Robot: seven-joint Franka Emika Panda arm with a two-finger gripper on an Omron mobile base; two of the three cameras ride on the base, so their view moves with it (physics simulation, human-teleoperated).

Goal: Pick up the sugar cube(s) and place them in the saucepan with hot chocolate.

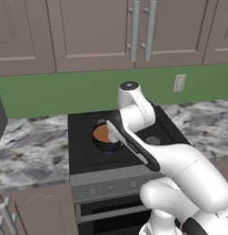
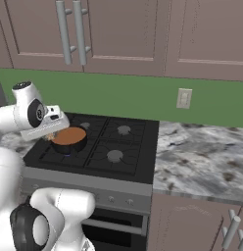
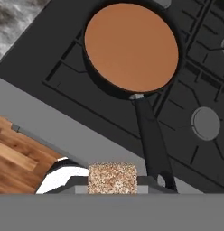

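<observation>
While my claw point(image 3: 112, 189) sits pinched narrow on the small speckled tan sugar cube point(image 3: 112, 178), I've got the cube clamped between the tips w/ jaws only a little apart, just the cube's width. Cube is off any surface, carried up in the air, seen at the bottom of the hand view.

Below and ahead is the small round black saucepan w/ flat orange-brown hot chocolate point(image 3: 131, 46), sitting on the front-left burner of the black gas stove point(image 2: 118, 147); its straight black handle point(image 3: 151, 135) points back toward me, so I come in along the handle side. A faint blue flame shows under the pan in the base views.

Judging from the hand view, the cube isn't over the liquid yet: it hangs roughly above the handle's end, near the stove's grey front edge. Pan is near but not directly under. Next I'd prob. need to carry fwd until the cube is over the brown surface, then let go. Risk: releasing early drops it on the handle or the grates. Marble tabletop point(image 2: 202, 157) lies to the stove's right.
</observation>
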